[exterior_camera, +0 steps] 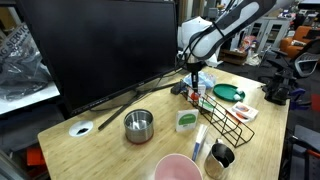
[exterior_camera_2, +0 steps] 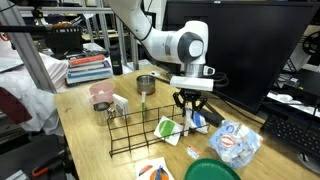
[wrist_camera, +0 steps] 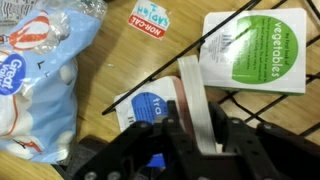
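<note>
My gripper (wrist_camera: 195, 106) points down at the wooden table (wrist_camera: 110, 70). Its fingers stand on either side of a thin white board book, which rises on edge between them. Both pads are still closing on it. In both exterior views the gripper (exterior_camera: 196, 78) (exterior_camera_2: 190, 108) hangs low by the end of a black wire rack (exterior_camera: 228, 112) (exterior_camera_2: 140, 135), with the white board book (exterior_camera_2: 198, 121) at its tips. A green-and-white vegetables board book (wrist_camera: 255, 50) leans on the rack just beyond.
A clear bag of white puffs (wrist_camera: 35, 75) (exterior_camera_2: 236, 141) lies beside the gripper. Also on the table are a steel pot (exterior_camera: 138, 124), a pink bowl (exterior_camera: 178, 168), a steel jug (exterior_camera: 221, 157) and a green plate (exterior_camera: 226, 93). A large monitor (exterior_camera: 100, 45) stands behind.
</note>
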`<state>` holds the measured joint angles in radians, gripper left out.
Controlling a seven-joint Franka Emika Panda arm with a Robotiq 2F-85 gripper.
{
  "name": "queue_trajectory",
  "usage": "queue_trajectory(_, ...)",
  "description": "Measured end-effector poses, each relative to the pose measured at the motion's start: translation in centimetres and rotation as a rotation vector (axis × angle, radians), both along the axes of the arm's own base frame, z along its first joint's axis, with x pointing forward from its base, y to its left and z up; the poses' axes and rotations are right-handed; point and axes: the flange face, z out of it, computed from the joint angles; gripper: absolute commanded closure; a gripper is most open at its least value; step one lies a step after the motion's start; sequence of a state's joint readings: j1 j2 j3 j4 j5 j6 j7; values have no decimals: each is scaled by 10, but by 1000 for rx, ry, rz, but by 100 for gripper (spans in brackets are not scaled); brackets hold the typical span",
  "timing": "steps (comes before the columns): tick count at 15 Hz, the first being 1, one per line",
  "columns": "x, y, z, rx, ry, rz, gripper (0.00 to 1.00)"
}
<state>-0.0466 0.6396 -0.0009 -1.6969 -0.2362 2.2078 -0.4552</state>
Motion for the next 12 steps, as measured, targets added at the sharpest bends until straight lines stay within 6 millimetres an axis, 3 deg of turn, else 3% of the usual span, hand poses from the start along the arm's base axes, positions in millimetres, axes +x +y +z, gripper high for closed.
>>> queue_trajectory(2, 0, -1, 0, 0, 0, -1, 99)
queue_trajectory(12, -1, -7, 0, 1, 1, -12, 96)
